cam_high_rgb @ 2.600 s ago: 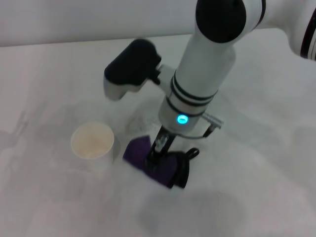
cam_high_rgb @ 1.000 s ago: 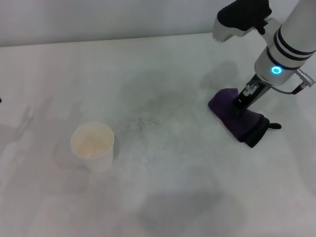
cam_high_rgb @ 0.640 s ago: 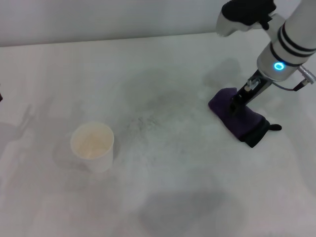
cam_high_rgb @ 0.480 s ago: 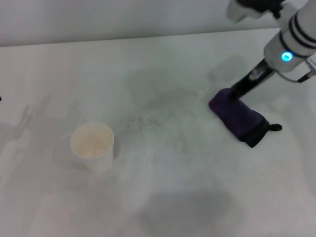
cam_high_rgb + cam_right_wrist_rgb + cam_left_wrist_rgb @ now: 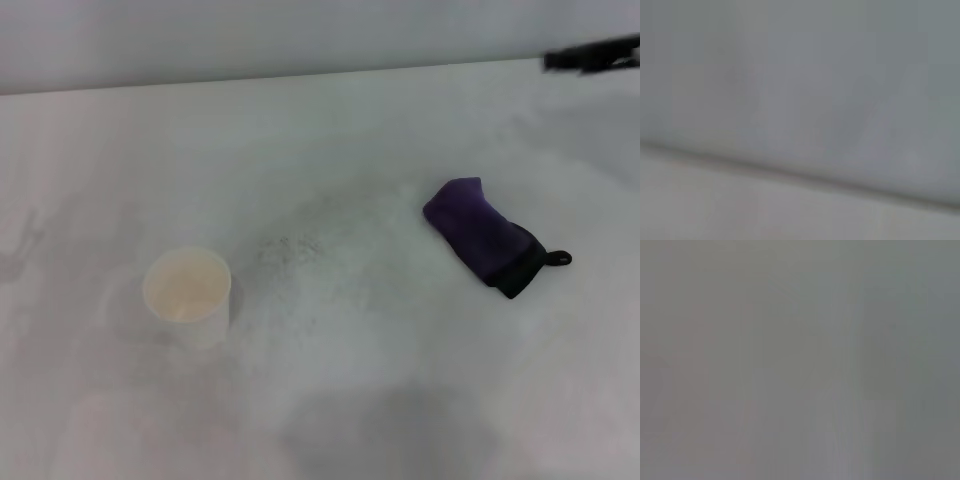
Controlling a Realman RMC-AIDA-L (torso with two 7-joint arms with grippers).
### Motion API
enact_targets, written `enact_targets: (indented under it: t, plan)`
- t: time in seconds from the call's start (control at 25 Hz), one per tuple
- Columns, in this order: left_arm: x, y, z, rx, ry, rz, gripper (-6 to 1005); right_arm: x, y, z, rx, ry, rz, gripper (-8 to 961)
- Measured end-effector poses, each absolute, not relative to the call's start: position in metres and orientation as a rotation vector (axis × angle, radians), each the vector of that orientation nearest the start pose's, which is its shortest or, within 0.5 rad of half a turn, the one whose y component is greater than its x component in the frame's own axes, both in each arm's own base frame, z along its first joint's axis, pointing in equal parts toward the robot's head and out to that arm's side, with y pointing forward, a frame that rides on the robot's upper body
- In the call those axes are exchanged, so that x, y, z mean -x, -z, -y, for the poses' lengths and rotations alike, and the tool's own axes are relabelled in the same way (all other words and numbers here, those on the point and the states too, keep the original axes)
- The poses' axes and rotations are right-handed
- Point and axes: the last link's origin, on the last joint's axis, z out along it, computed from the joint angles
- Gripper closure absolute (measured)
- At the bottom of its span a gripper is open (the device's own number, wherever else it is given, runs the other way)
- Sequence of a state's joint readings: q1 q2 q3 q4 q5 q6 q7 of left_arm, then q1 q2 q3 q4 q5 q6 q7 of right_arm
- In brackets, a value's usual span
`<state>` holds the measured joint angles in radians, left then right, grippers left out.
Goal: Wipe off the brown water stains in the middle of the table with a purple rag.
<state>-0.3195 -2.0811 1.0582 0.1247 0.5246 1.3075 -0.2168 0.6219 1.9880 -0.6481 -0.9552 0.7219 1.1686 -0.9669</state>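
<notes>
The rag (image 5: pixel 487 236) lies free on the table (image 5: pixel 380 120), right of centre, long axis running diagonally from near centre toward the near right. Only a dark sliver of the right gripper (image 5: pixel 592 55) shows at the far right edge, beyond the rag; its opening cannot be told. No brown stain is visible, and the left arm is out of view.

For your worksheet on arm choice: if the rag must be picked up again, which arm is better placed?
Probably the right. The purple rag lies on the table's right side, and only the right gripper shows, at the far right edge.
</notes>
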Motion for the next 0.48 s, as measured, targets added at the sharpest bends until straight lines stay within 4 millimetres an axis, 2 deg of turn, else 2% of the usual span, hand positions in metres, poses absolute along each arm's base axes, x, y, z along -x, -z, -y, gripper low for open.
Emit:
enact_targets:
  t: [0.16, 0.24, 0.36, 0.48]
  plan:
    - [0.36, -0.016, -0.293, 1.604, 0.624, 0.404, 137, -0.327, -0.138, -0.4, 1.91, -0.473, -1.083, 554]
    - [0.362, -0.018, -0.292, 1.587, 0.612, 0.404, 137, -0.342, -0.145, -0.391, 1.83, -0.55, -1.037, 549]
    - [0.364, -0.02, -0.288, 1.553, 0.608, 0.401, 137, -0.364, -0.149, -0.374, 1.727, -0.614, -0.965, 540]
    - [0.364, -0.023, -0.287, 1.518, 0.621, 0.406, 137, -0.384, -0.15, -0.356, 1.661, -0.599, -0.894, 532]
